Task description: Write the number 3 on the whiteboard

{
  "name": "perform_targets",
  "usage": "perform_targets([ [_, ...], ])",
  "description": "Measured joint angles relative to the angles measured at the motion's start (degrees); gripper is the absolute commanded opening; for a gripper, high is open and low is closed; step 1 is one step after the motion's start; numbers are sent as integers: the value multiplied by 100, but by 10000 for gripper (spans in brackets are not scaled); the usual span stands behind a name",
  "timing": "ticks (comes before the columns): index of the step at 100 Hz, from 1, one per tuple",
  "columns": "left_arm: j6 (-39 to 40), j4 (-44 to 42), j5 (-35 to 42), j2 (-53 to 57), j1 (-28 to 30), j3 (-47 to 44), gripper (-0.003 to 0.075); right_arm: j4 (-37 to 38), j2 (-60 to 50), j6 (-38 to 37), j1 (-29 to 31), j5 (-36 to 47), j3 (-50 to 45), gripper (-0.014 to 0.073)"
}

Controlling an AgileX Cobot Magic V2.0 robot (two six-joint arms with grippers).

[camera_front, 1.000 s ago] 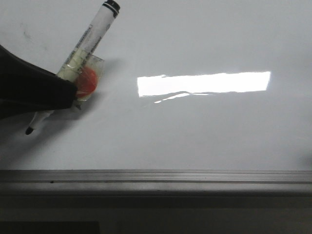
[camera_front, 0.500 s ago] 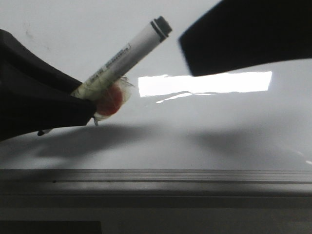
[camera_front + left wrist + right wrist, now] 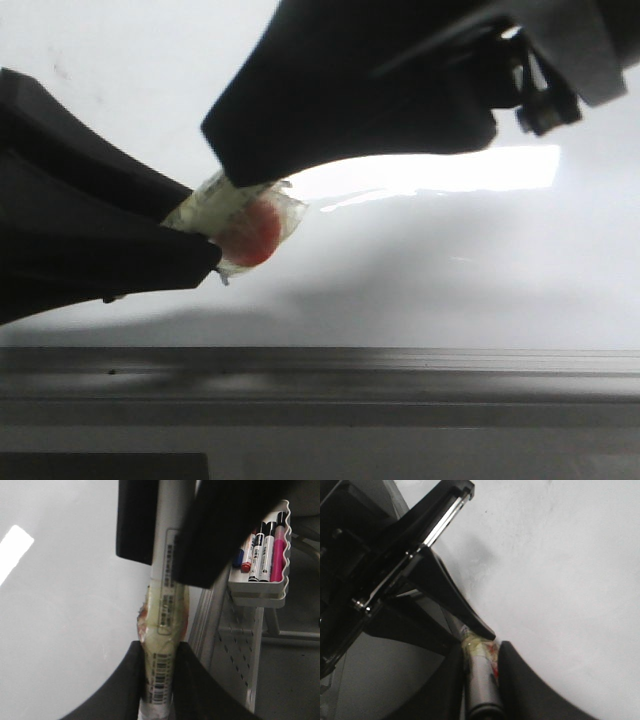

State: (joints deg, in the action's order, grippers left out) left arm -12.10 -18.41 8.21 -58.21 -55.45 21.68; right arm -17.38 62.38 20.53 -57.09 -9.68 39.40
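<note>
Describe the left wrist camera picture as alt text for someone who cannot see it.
A white marker pen wrapped in yellowish tape is pinched between two pairs of black gripper fingers, the left gripper at one end and the right gripper at the other, over a glossy white whiteboard. Beside the board, a small white tray holds several coloured markers.

Matte black left hand (image 3: pixel 200 262), curved tapering fingers; black right hand (image 3: pixel 225 150), metal screws, shiny edge

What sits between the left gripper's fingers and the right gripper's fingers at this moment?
A taped marker spans them in the left wrist view, left gripper at one end, right gripper at the other, over the whiteboard.
</note>
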Motion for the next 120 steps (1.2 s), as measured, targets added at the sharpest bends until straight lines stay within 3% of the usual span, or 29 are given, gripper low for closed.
perform_targets([
  [16,-56,-91,0,-9,0,0,12,0,0,0,0,-92,11,-64],
  [26,-56,-94,0,16,0,0,159,0,0,0,0,-106,34,-66],
  [32,-33,20,-9,83,0,0,294,0,0,0,0,-106,34,-66],
  [41,-10,233,-9,283,0,0,388,0,0,0,0,-119,48,-66],
  [71,2,936,-674,1011,187,0,387,-257,36,0,581,-1315,941,-64],
  [120,21,1068,-695,1141,207,0,386,-271,771,0,1609,-2509,2518,-64],
])
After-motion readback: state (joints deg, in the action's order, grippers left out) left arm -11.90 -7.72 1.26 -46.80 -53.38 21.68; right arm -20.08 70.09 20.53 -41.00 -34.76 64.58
